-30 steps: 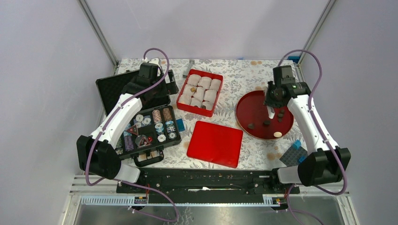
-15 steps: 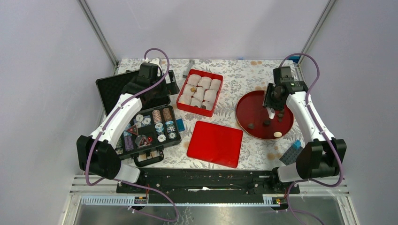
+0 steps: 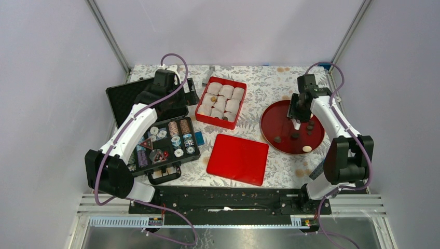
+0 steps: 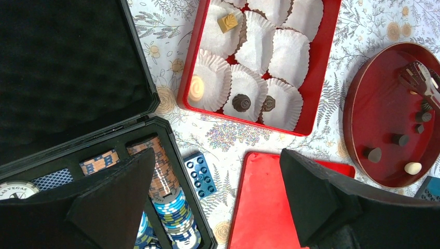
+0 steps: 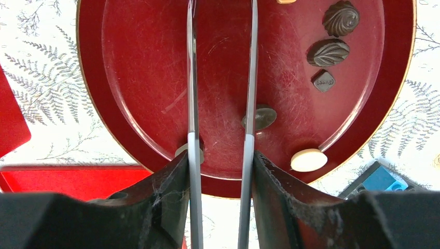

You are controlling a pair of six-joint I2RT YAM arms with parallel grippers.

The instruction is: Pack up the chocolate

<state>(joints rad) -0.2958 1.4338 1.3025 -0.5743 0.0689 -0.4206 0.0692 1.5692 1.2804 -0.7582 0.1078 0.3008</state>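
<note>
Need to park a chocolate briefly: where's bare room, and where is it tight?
Free: the red lid, and the tablecloth between the red box and the round tray. Tight: the tray's right half with chocolates, and the chip case.

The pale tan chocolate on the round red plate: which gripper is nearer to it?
Right. The right gripper hangs over the round red plate holding the pale tan chocolate. The left gripper is far across the table, by the black case.

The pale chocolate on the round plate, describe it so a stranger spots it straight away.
Find the round dark red plate right of the flat red lid. Near its front rim lies the pale chocolate, a smooth cream oval; most other pieces there are dark brown.
</note>
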